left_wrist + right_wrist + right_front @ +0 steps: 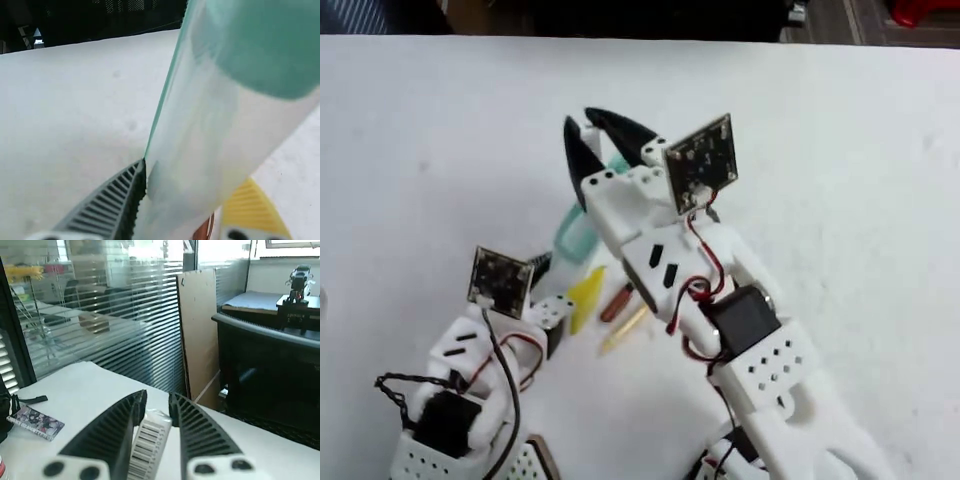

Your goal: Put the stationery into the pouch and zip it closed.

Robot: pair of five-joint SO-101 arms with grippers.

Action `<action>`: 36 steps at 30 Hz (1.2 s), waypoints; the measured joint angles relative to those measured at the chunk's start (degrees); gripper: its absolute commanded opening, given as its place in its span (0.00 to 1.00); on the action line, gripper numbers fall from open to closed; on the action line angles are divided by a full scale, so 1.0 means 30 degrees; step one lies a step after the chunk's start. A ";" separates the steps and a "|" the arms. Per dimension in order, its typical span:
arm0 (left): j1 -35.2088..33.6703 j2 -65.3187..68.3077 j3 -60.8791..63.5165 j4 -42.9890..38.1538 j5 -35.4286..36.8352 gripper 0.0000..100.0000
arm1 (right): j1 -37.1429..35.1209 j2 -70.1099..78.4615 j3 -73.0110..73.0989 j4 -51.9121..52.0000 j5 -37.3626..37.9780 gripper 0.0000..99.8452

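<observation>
Right tool around barcoded white item, left tool on pouch

I'm seeing the pouch lying just left of centre in the high view. It is a see-through sleeve with a teal edge, and its right part is hiding under other things. In the left wrist view it is rising through the right half of the frame, clear lower down and teal at the upper right.

Two pieces of stationery are lying on the table just below the pouch and outside it: a copper-brown pen and a wooden pencil, side by side, both slanting up to the right.

A third piece, a white block with a barcode label, is sitting clamped in the right pincer.
</observation>
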 measured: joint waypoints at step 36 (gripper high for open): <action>-0.0967 0.0029 0.0000 -0.0703 -0.0029 0.11 | 0.9875 0.3253 0.3722 0.8381 0.5744 0.02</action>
